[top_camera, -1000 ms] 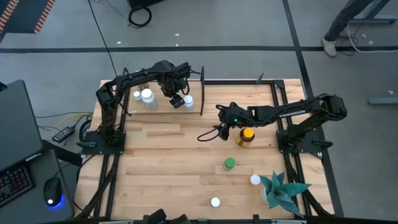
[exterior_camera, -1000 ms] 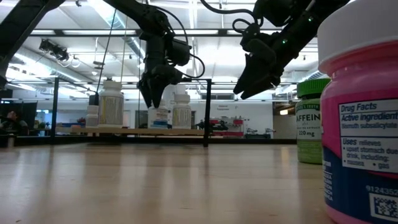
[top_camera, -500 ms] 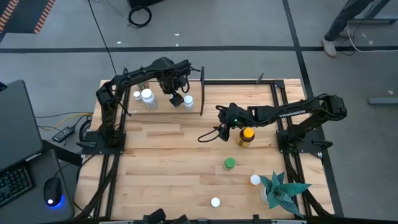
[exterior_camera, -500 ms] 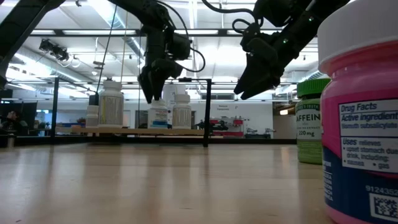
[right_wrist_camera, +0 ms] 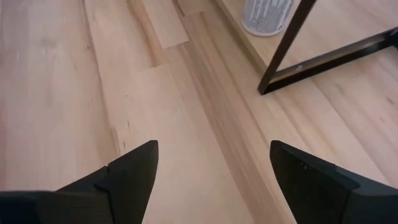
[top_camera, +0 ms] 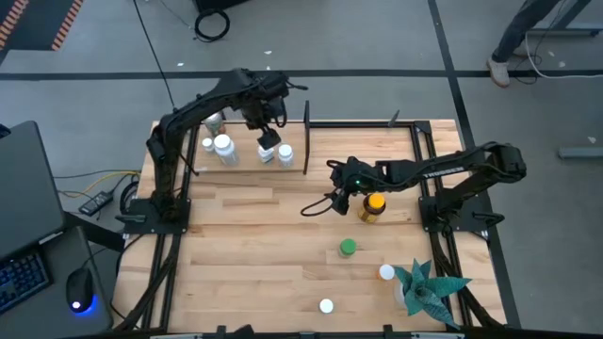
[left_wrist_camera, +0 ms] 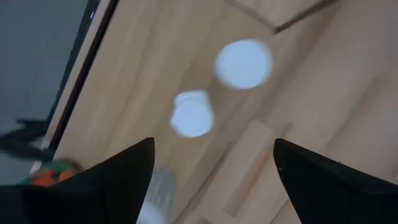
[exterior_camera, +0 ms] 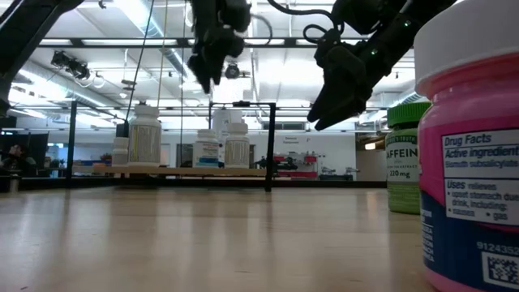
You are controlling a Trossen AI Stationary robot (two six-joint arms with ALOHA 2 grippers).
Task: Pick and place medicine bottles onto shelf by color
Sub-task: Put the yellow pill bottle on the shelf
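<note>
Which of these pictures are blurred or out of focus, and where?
Left wrist view: the white caps are smeared and soft. Low view: the near pink bottle is large and soft-edged, with bright ceiling lights behind. Right wrist view: the wood grain is sharp.

Light matt wood table [top_camera: 254, 245], glossy plastic bottles [exterior_camera: 466, 162].

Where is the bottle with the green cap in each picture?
High view: the green-capped bottle stands on the table, toward the near edge from the amber bottle.
Low view: it stands at the right, partly behind the big pink bottle.
Left wrist view: not in it.
Right wrist view: not in it.
Shared landmark: the shelf's black divider post, with white bottles beside it.
</note>
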